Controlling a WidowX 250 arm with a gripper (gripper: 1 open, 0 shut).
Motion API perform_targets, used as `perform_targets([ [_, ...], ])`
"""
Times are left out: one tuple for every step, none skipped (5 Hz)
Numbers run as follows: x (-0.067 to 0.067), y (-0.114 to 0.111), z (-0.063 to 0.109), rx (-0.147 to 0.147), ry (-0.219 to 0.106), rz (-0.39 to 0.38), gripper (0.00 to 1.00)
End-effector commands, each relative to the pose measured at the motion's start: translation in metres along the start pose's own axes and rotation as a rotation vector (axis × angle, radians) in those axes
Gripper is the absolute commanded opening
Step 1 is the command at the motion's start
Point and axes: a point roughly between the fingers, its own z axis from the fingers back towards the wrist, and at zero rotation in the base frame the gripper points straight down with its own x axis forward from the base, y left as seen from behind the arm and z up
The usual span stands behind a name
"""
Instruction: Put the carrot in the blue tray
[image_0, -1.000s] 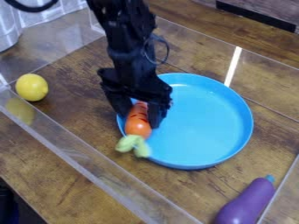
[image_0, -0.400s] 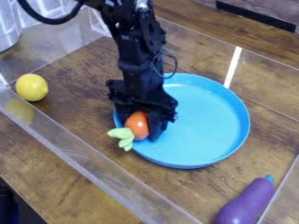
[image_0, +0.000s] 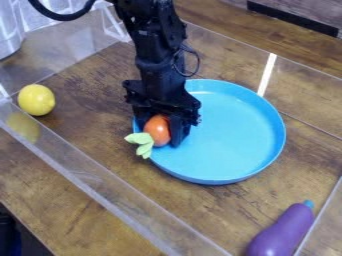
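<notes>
gripper (image_0: 162, 128): closed on the carrot (image_0: 155, 131), pointing down
carrot axis: leafy end toward lower left, overhanging the rim
blue tray (image_0: 241, 135): open floor lies to the right

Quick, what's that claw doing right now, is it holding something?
Gripper: closed on the carrot, at the near-left rim of the blue tray.

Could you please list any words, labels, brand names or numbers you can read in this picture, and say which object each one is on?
No readable text shows anywhere in this view.
The carrot, blue tray, lemon and eggplant carry no print or labels.
The gripper and its black arm show no legible marking.
The wooden table is likewise unmarked.
</notes>
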Motion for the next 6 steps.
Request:
perform_targets([
  [-0.006, 0.016, -0.005, 0.008, 0.022, 0.013, 0.0],
  [-0.009, 0.02, -0.007, 0.009, 0.035, 0.017, 1.0],
  [-0.012, 0.024, -0.008, 0.008, 0.043, 0.018, 1.0],
  [-0.016, 0.026, -0.009, 0.007, 0.049, 0.018, 1.0],
  [-0.02, 0.029, -0.009, 0.006, 0.056, 0.02, 1.0],
  [-0.023, 0.033, -0.007, 0.007, 0.065, 0.025, 1.0],
])
